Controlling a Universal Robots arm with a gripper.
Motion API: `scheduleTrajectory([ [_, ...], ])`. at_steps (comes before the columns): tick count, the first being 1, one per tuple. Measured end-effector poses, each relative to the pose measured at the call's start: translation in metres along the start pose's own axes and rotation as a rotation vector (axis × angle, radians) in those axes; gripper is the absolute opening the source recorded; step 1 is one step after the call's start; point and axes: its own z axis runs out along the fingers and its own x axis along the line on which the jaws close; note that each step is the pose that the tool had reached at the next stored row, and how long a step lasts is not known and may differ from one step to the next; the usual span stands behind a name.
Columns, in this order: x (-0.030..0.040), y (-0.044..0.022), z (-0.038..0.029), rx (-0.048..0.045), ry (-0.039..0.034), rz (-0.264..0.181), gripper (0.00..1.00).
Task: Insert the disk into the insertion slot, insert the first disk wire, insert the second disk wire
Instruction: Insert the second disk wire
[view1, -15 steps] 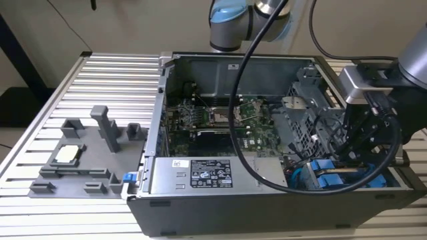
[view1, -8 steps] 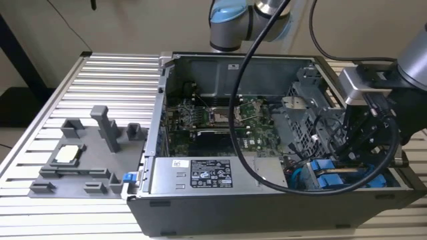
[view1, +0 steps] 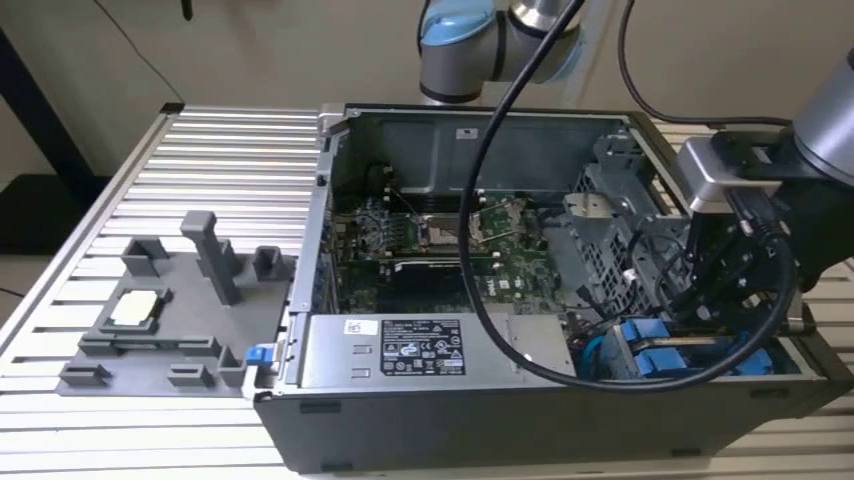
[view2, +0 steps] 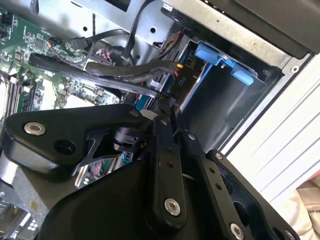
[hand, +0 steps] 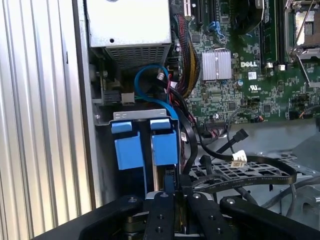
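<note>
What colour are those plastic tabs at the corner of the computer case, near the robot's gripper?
Bright blue. The plastic tabs show best in the first wrist view, just beyond the gripper.

My gripper (hand: 172, 187) sits near the open top of the computer case (view1: 441, 420), and its fingertips are hidden behind my own black linkages in both wrist views. The disk (hand: 165, 145) shows little beyond its blue carrier tabs; its body lies out of sight inside the insertion slot (hand: 145, 116). In the exterior view my wrist and cables cover much of that slot. The power-supply box (hand: 127, 25) is cut off by the picture's edge.
</note>
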Motion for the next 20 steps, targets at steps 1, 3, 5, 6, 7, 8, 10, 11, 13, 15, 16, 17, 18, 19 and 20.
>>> scheduleTrajectory([
  [1,-0.0001,0.0000,0.0002,0.0000,-0.0001,0.000,0.16],
  [3,-0.0003,-0.0001,0.0002,0.0000,0.0001,0.000,0.16],
  [5,-0.0004,-0.0006,0.0004,0.0000,0.0003,0.000,0.16],
  [6,-0.0004,-0.0006,0.0007,0.0000,0.0001,0.000,0.16],
  [7,-0.0004,-0.0008,0.0012,0.0000,0.0000,0.000,0.16],
  [8,-0.0004,-0.0010,0.0016,0.0000,0.0000,0.000,0.16],
  [10,-0.0002,-0.0013,0.0029,0.0000,0.0001,0.000,0.16],
  [11,-0.0002,-0.0015,0.0037,-0.0001,0.0001,0.000,0.16],
  [13,-0.0001,-0.0019,0.0048,-0.0003,0.0009,0.000,0.16],
  [15,-0.0001,-0.0023,0.0054,-0.0013,0.0011,0.000,0.16],
  [16,-0.0001,-0.0029,0.0059,-0.0038,0.0003,0.000,0.17],
  [17,0.0000,-0.0032,0.0062,-0.0115,0.0004,0.001,0.17],
  [18,0.0001,-0.0034,0.0058,-0.0217,0.0013,0.002,0.24],
  [19,0.0002,-0.0037,0.0049,-0.0314,0.0023,0.003,0.24],
  [20,0.0003,-0.0041,0.0038,-0.0399,0.0033,0.004,0.24],
])
